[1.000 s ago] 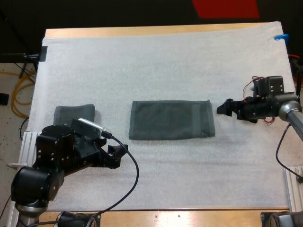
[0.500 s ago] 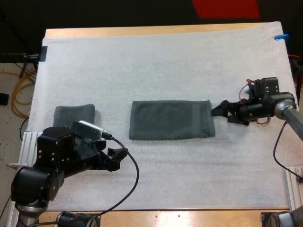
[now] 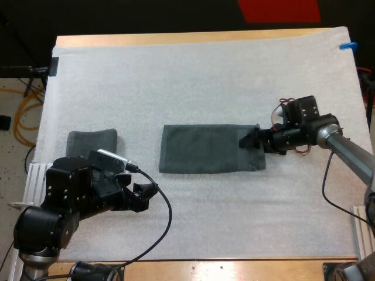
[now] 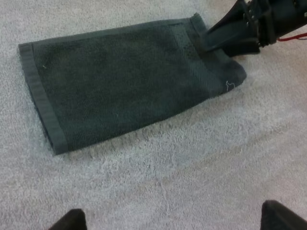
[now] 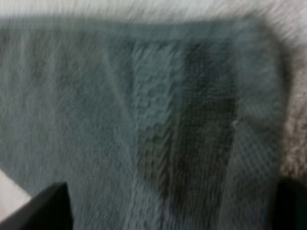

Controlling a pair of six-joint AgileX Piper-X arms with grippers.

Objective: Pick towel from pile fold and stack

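Observation:
A dark grey-green towel (image 3: 208, 148) lies folded flat mid-mat. My right gripper (image 3: 249, 139) hovers over its right end, fingers spread; the right wrist view has the towel (image 5: 144, 96) close beneath the open gripper (image 5: 168, 211), with nothing pinched. My left gripper (image 3: 147, 194) is raised high above the mat, in front of the towel's left end. It is open, and in its wrist view the towel (image 4: 129, 79) lies ahead of its gripper (image 4: 172, 223), with the right gripper (image 4: 218, 38) at the far corner. A smaller folded towel (image 3: 88, 141) sits at the left, partly hidden by my left arm.
The white mat (image 3: 193, 76) covers most of the wooden table (image 3: 176, 38). Bare mat stretches behind the towel and in front of it. The table's left edge is close beside the small folded towel.
My right gripper has moved left, from the bare mat beside the towel to over its right end. The left arm has hardly moved, and the towel lies as before.

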